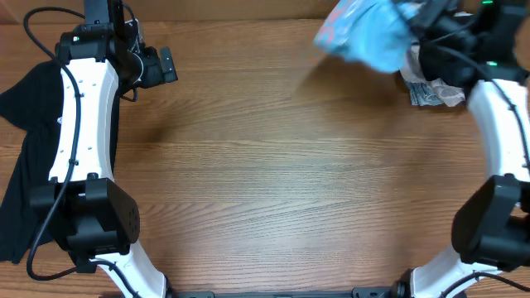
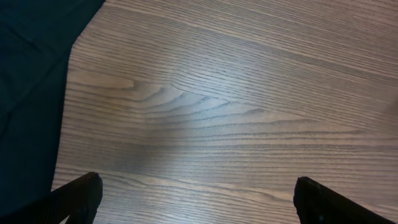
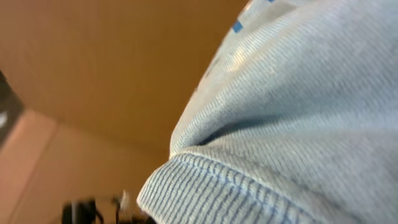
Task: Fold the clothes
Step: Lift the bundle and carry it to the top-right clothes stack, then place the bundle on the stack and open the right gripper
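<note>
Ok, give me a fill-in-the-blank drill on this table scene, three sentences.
The bunched light blue T-shirt is at the table's far ___ corner.
The left gripper hovers open over bare ___.
The garment at the left edge is ___.
Missing: right, wood, black.

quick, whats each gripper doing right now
left gripper: open, holding nothing
right gripper: closed on the T-shirt, holding it up

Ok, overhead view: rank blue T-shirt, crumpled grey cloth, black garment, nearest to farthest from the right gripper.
1. Light blue T-shirt, at the right gripper, top right.
2. Crumpled grey cloth, right edge.
3. Black garment, far left.
</note>
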Motion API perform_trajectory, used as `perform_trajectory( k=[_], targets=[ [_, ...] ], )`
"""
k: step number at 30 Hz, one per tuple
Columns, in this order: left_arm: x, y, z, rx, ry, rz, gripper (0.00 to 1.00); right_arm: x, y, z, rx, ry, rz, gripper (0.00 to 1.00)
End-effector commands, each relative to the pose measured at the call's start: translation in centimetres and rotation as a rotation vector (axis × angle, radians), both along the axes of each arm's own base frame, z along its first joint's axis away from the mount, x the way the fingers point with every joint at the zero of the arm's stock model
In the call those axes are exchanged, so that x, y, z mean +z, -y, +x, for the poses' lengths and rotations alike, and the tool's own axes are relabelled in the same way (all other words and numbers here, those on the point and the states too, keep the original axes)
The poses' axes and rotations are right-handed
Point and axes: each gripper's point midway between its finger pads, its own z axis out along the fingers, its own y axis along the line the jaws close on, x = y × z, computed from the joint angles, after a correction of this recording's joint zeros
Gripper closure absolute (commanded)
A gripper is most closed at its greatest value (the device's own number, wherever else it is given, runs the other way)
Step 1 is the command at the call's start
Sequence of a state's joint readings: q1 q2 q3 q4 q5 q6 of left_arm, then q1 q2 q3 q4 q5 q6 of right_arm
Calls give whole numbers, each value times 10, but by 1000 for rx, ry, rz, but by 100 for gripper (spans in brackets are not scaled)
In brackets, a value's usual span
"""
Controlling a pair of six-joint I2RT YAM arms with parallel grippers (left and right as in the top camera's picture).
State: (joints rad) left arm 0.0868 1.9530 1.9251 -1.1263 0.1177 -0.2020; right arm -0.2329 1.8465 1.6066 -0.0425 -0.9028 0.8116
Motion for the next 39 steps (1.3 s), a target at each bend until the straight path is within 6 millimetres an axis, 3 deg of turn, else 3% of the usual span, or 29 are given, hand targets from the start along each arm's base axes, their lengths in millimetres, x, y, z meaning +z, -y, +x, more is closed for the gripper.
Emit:
perform_trajectory(
  k=[1, 6, 12, 17, 22, 23, 25, 29, 35, 39],
  targets=[
    [-1, -3, 2, -13, 2, 31, 0, 32, 56, 2, -198, -2, 77, 96],
    [-1, -3, 2, -13, 4, 32, 0, 36, 126, 11, -424, 49, 62, 96],
    [-1, -3, 1, -13, 1, 31, 0, 15, 178, 30, -530, 72, 162, 96],
    [-1, -3, 1, -12, 1, 32, 0, -33, 211, 48, -563, 54, 208, 96],
    [0, -3, 4, -12, 13, 32, 0, -110, 234, 46, -574, -124, 218, 96],
    [1, -3, 5, -10, 18, 31, 0, -126, 236, 43, -569, -170, 204, 93],
    [2, -3, 8, 2, 28, 26, 0, -151, 238, 34, -566, -245, 143, 75],
    [4, -4, 11, 15, 41, 21, 0, -188, 235, 14, -531, -368, 41, 23],
    [3, -3, 10, 13, 36, 22, 0, -212, 233, -16, -492, -493, -35, 19],
    [3, -4, 10, 14, 37, 22, 0, -201, 241, -39, -529, -539, -118, 18]
  ],
)
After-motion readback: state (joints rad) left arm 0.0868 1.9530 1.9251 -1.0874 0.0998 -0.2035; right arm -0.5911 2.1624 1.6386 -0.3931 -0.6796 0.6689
